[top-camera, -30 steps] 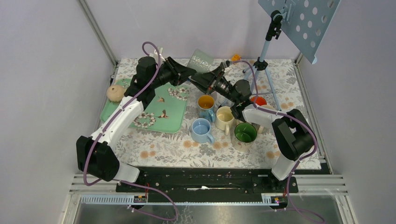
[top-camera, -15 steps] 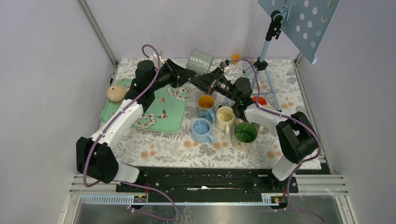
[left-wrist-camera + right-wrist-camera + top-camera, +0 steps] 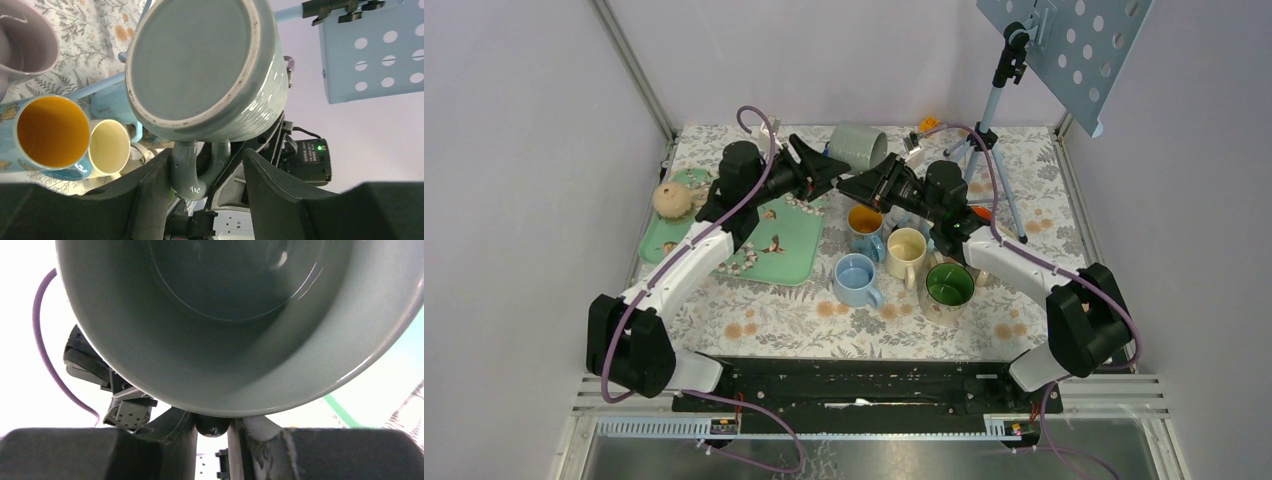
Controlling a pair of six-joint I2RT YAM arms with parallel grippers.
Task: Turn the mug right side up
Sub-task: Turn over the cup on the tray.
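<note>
Within grey walls (image 3: pixel 524 150), floral table (image 3: pixel 774 315), mug (image 3: pixel 859 145) aloft.

The top external camera looks down from high above and behind the arm bases (image 3: pixel 639 350), far enough to take in the whole floral table (image 3: pixel 804 315). The left wrist camera sits close beside the grey-green mug (image 3: pixel 200 65), facing sideways at its base, towards the perforated panel (image 3: pixel 372 60). The right wrist camera is closer still and looks straight into that mug's mouth. All three views share this mug. The overhead and left wrist views also share the orange-lined mug (image 3: pixel 50 130), the cream mug (image 3: pixel 108 147) and the panel.
</note>
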